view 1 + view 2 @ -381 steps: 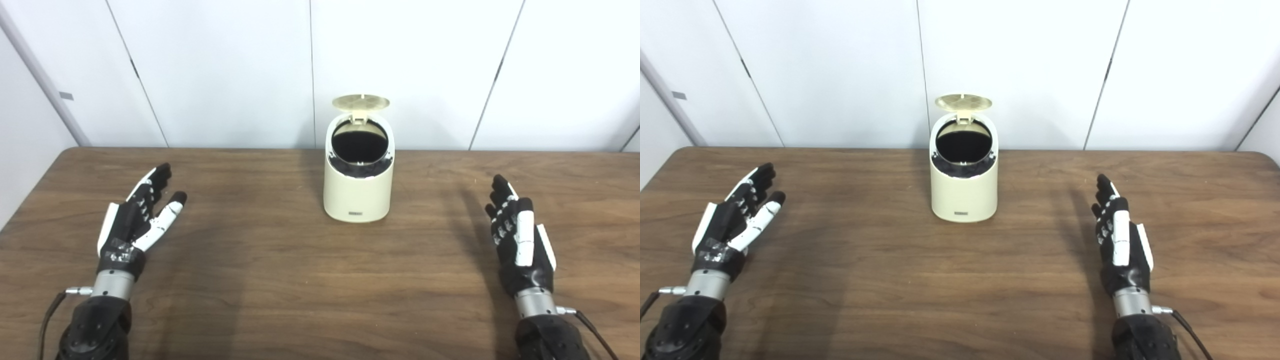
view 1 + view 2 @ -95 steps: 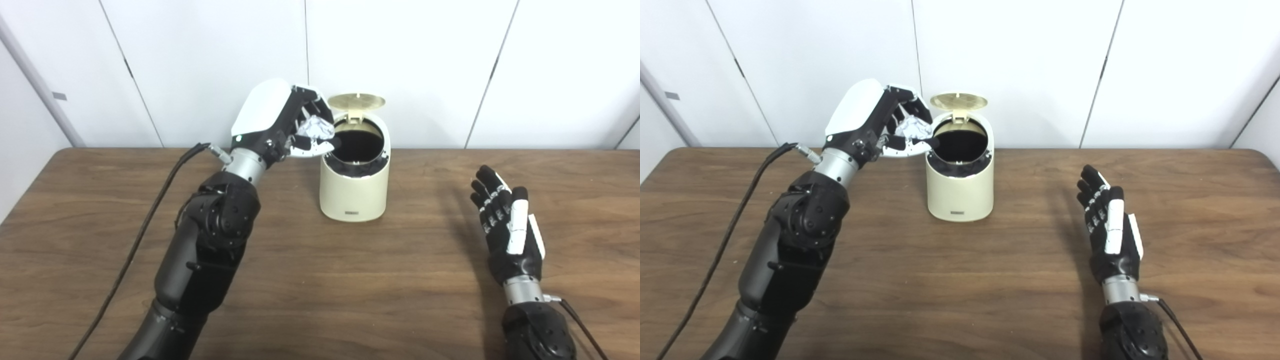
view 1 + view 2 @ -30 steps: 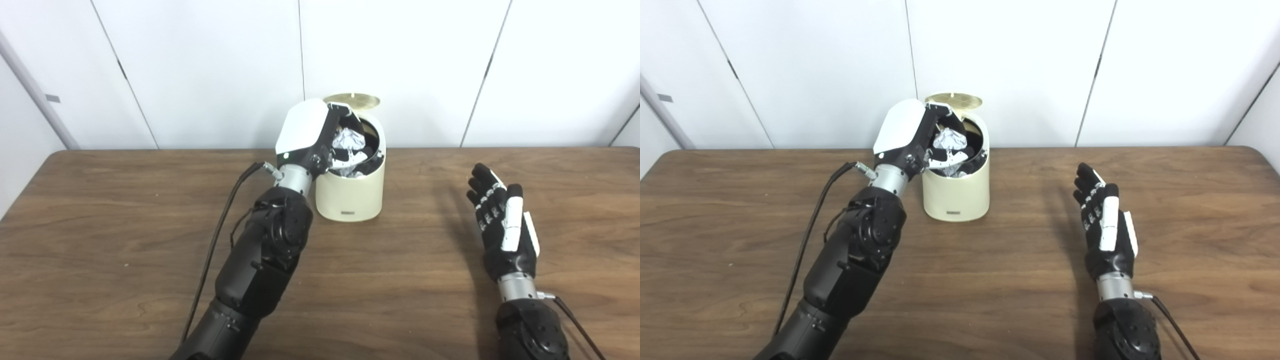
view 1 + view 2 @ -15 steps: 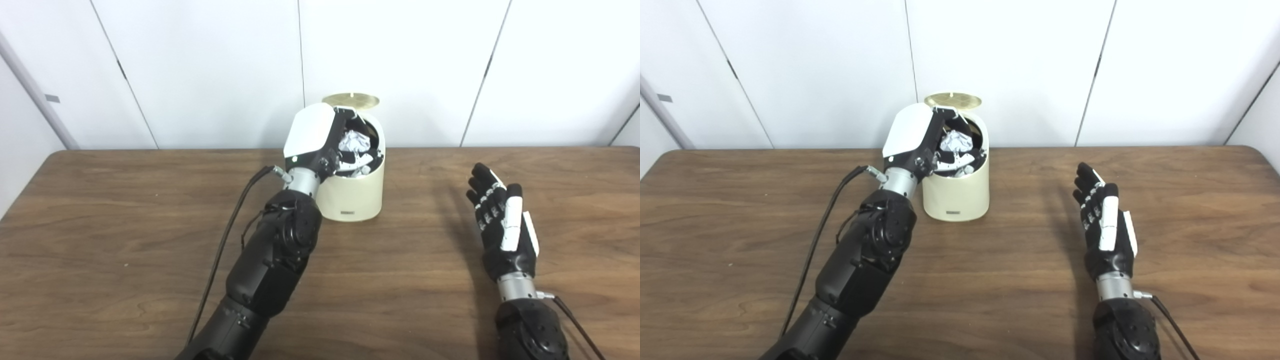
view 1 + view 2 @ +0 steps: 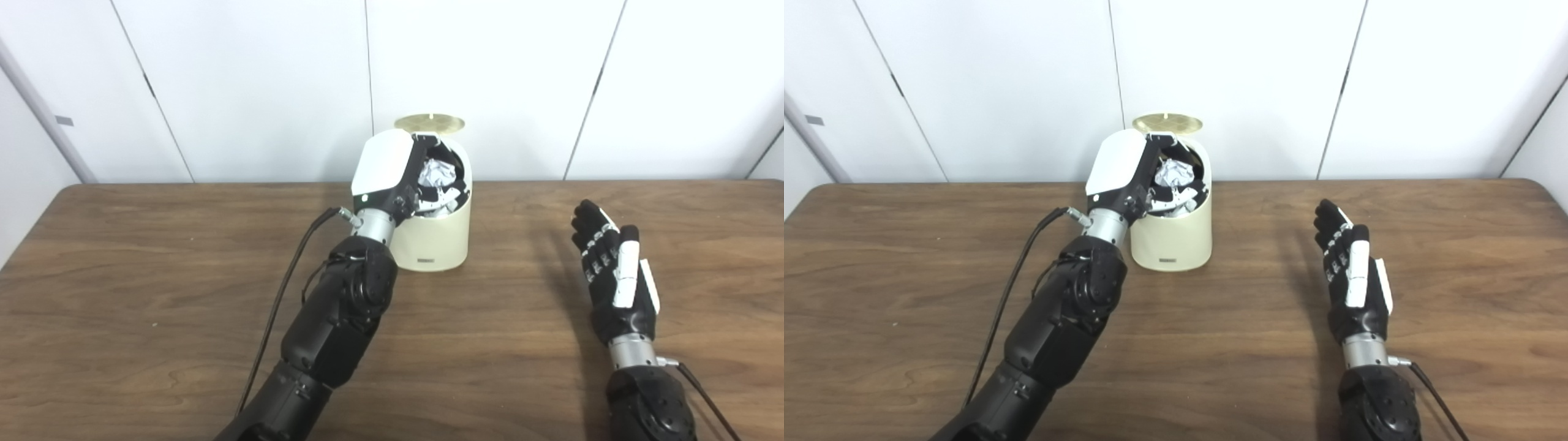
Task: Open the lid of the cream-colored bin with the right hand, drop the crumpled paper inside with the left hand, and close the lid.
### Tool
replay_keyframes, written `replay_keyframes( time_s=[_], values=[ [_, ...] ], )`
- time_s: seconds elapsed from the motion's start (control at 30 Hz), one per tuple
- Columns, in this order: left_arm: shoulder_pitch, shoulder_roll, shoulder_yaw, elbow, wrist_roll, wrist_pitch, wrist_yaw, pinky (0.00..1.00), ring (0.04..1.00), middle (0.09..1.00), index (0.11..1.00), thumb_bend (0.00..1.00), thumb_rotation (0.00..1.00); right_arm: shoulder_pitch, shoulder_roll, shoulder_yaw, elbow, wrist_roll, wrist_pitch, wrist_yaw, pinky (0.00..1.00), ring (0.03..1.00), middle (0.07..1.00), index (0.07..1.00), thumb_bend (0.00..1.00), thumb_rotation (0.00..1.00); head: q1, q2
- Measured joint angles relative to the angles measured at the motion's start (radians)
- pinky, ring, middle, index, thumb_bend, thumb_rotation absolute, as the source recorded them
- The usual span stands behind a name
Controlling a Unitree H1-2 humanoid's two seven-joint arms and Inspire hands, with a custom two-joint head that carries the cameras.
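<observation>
- Crumpled paper (image 5: 436, 173): over the cream-colored bin's (image 5: 436, 244) mouth, clasped in the left hand (image 5: 398, 177).
- Lid (image 5: 429, 123): raised behind the opening.
- Right hand (image 5: 615, 275): empty, fingers spread, well apart above the desk (image 5: 153, 275).

Left hand (image 5: 392, 174) covers the left part of the cream-colored bin's (image 5: 438, 236) opening; bin interior unreadable. Fingers curl behind the crumpled paper (image 5: 436, 173); contact between fingers and paper not resolvable. Small label (image 5: 1168, 261) at bin base too small to read. Both arms cut off at bottom edge.
</observation>
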State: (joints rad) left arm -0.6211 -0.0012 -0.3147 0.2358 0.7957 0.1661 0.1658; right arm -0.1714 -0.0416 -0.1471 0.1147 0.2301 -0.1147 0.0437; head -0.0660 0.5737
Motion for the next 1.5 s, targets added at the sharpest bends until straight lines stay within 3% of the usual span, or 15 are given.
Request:
replay_keyframes(
  time_s=[0.2, 0.5, 0.63, 0.67, 0.7, 0.73, 0.9, 0.97, 1.1, 1.13, 1.2, 1.5],
  values=[
    [-0.007, 0.006, -0.003, 0.033, -0.005, -0.037, 0.037, 0.28, 0.421, 0.573, 0.484, 0.46, 0.0, 0.0, 0.0, 0.002, 0.0, 0.0, 0.0, 0.002, 0.96, 0.921, 0.869, 0.843, 0.52, 1.0, 0.002, 0.0],
    [-0.015, 0.008, -0.013, 0.051, -0.002, -0.038, 0.063, 0.32, 0.423, 0.554, 0.484, 0.47, 0.0, 0.001, -0.003, 0.009, 0.0, -0.001, 0.001, 0.009, 0.95, 0.92, 0.868, 0.833, 0.54, 1.0, 0.003, 0.003],
    [-0.018, 0.019, -0.031, 0.053, 0.027, -0.027, 0.071, 0.33, 0.472, 0.564, 0.47, 0.47, 0.0, 0.003, -0.006, 0.015, -0.003, -0.001, 0.007, 0.011, 0.96, 0.928, 0.876, 0.841, 0.55, 1.0, 0.005, 0.003],
    [-0.02, 0.022, -0.036, 0.054, 0.039, -0.019, 0.07, 0.35, 0.483, 0.559, 0.468, 0.47, 0.0, 0.003, -0.007, 0.017, -0.003, -0.001, 0.007, 0.012, 0.96, 0.927, 0.876, 0.841, 0.55, 1.0, 0.005, 0.003],
    [-0.022, 0.025, -0.043, 0.054, 0.055, -0.008, 0.069, 0.43, 0.484, 0.549, 0.465, 0.49, 0.0, 0.003, -0.008, 0.018, -0.003, -0.001, 0.007, 0.013, 0.96, 0.927, 0.876, 0.842, 0.55, 1.0, 0.006, 0.002],
    [-0.024, 0.028, -0.05, 0.054, 0.071, 0.007, 0.069, 0.49, 0.565, 0.55, 0.469, 0.5, 0.0, 0.003, -0.008, 0.018, -0.003, -0.001, 0.008, 0.013, 0.96, 0.927, 0.876, 0.844, 0.54, 1.0, 0.006, 0.003],
    [-0.027, 0.03, -0.075, 0.043, 0.121, 0.054, 0.047, 0.51, 0.607, 0.532, 0.483, 0.52, 0.0, 0.003, -0.008, 0.02, -0.003, -0.001, 0.009, 0.013, 0.96, 0.929, 0.879, 0.839, 0.54, 1.0, 0.008, 0.003],
    [-0.028, 0.03, -0.08, 0.037, 0.138, 0.07, 0.029, 0.52, 0.622, 0.637, 0.493, 0.52, 0.04, 0.003, -0.009, 0.021, -0.003, -0.001, 0.01, 0.013, 0.95, 0.926, 0.878, 0.842, 0.54, 1.0, 0.008, 0.002],
    [-0.028, 0.03, -0.086, 0.027, 0.154, 0.092, 0.009, 0.56, 0.667, 0.691, 0.496, 0.52, 0.06, 0.003, -0.01, 0.021, -0.003, -0.001, 0.01, 0.013, 0.95, 0.927, 0.877, 0.846, 0.54, 1.0, 0.009, 0.002],
    [-0.028, 0.03, -0.087, 0.025, 0.157, 0.095, 0.004, 0.57, 0.675, 0.699, 0.591, 0.74, 0.03, 0.003, -0.01, 0.022, -0.003, -0.001, 0.01, 0.013, 0.95, 0.928, 0.878, 0.844, 0.53, 1.0, 0.009, 0.002],
    [-0.028, 0.03, -0.087, 0.022, 0.159, 0.097, -0.007, 0.58, 0.685, 0.707, 0.643, 0.85, 0.02, 0.003, -0.01, 0.022, -0.003, -0.001, 0.011, 0.013, 0.95, 0.926, 0.876, 0.84, 0.53, 1.0, 0.009, 0.002],
    [-0.042, 0.033, -0.087, 0.01, 0.159, 0.122, -0.012, 0.61, 0.71, 0.722, 0.673, 0.89, 0.02, 0.004, -0.013, 0.026, -0.003, -0.001, 0.011, 0.014, 0.94, 0.917, 0.865, 0.818, 0.54, 1.0, 0.011, 0.003]
  ],
)
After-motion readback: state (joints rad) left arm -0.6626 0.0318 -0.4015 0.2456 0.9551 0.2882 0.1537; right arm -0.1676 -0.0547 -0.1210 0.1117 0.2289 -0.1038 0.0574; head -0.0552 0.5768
